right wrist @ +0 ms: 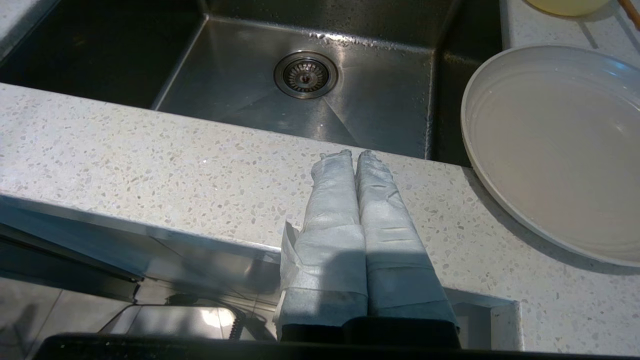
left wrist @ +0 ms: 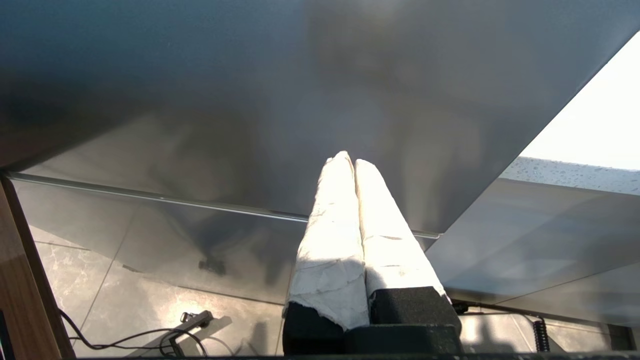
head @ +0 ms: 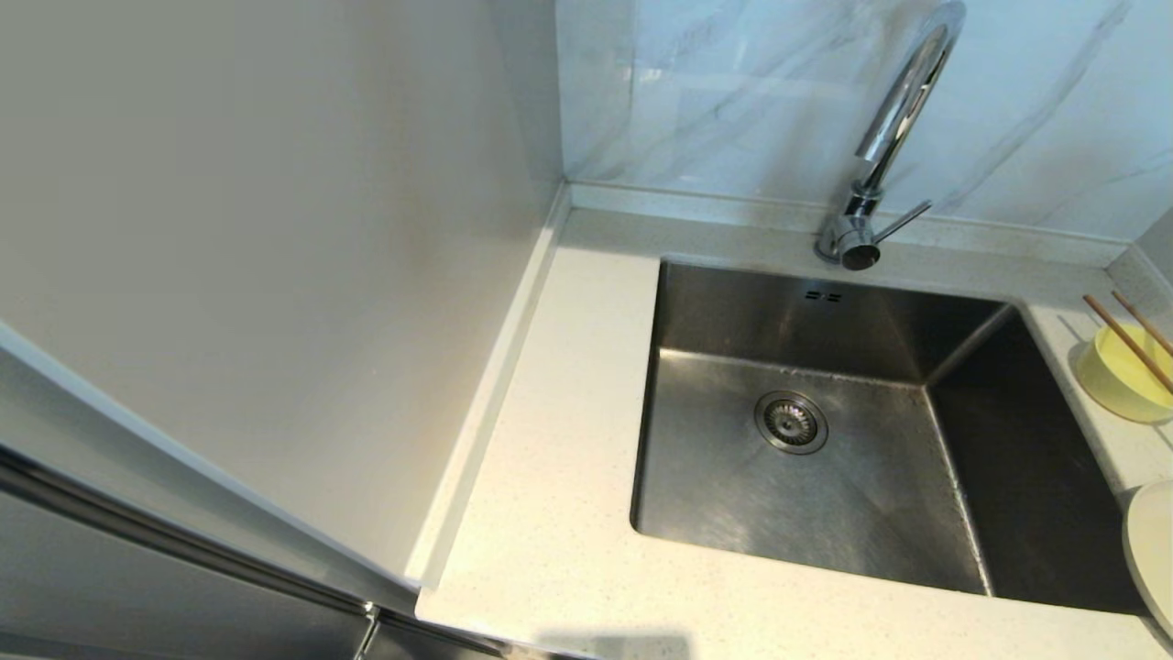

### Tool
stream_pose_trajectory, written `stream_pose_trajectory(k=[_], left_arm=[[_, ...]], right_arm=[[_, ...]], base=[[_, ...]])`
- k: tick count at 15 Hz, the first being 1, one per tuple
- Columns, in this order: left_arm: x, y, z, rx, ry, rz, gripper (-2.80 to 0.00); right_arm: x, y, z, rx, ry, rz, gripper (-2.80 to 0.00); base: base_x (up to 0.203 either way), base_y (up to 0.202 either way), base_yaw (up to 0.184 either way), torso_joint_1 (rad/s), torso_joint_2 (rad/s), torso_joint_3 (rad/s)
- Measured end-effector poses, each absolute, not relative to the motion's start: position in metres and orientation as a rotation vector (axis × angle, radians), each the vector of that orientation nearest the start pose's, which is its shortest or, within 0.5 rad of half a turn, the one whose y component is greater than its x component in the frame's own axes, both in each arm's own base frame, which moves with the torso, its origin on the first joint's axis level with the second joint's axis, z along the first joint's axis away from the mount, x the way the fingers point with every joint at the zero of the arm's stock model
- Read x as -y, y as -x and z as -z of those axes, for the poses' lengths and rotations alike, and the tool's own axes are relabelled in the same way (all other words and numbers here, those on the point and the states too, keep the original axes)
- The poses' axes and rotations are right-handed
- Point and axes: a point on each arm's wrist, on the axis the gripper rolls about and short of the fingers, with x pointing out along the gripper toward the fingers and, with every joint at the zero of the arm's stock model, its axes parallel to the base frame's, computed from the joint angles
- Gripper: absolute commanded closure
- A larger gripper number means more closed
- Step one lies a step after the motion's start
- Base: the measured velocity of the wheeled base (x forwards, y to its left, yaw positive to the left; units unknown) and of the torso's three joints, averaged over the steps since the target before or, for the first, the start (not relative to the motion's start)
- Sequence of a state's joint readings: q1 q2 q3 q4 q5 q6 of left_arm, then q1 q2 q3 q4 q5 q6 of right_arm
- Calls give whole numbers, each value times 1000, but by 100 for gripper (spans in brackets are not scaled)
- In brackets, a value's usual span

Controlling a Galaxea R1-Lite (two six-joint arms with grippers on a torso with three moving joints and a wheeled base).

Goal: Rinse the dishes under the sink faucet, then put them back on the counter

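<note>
A pale-yellow bowl (head: 1125, 374) stands on the speckled counter (head: 568, 385) right of the sink, with brown chopsticks (head: 1129, 343) lying across it. Nearer the front, the cream-white plate (head: 1153, 550) shows at the head view's right edge and more fully as the plate (right wrist: 560, 145) in the right wrist view. The chrome gooseneck faucet (head: 884, 137) rises behind the basin, dry. My right gripper (right wrist: 354, 155) is shut and empty, low before the counter's front edge, left of the plate. My left gripper (left wrist: 348, 161) is shut and empty, parked by a grey panel. Neither arm appears in the head view.
The steel sink basin (head: 880, 513) holds only its round drain (head: 791, 422). A tall pale wall panel (head: 275, 275) borders the counter on the left. A marbled backsplash (head: 733, 101) runs behind the faucet. Cables (left wrist: 150, 340) lie on the tiled floor.
</note>
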State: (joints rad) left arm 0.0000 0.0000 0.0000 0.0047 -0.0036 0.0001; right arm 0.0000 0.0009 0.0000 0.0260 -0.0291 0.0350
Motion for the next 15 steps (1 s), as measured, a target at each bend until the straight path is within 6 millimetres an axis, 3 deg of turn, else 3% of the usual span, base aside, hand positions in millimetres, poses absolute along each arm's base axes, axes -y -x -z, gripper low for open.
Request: stream_pose_trajectory(k=[15], left_arm=[[0, 23, -75, -5, 0, 3, 0]], right_arm=[[1, 23, -73, -26, -35, 29, 0]], base=[[0, 0, 0, 0, 0, 0]])
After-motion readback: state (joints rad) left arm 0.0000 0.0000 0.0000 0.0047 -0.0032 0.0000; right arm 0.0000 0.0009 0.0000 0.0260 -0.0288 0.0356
